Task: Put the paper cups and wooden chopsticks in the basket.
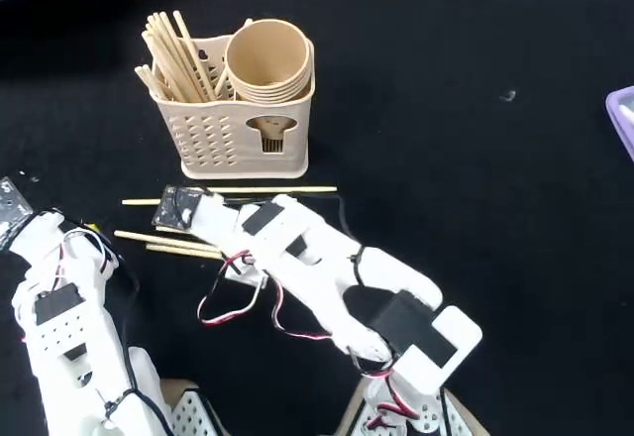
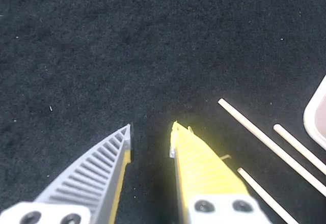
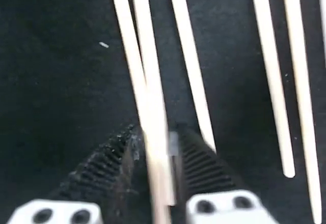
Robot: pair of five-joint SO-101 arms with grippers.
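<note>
I see the right pincer [image 3: 153, 137] narrow, closing on two chopsticks [image 3: 153, 96], just near of the basket [image 1: 238, 149]. Other loose sticks [image 1: 163, 241] lie on the tabletop [image 1: 475, 159] beside it and left of it. The left pincer [image 2: 150, 132] is at near left, spread apart over bare tabletop with nothing between the fingers and the loose sticks just to its right. The cups [image 1: 269, 59] are stacked in the basket's right half, with a stick bundle [image 1: 178, 50] in the left half.

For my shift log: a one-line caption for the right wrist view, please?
Right gripper astride two wooden chopsticks, more loose beside them on the black table.
</note>
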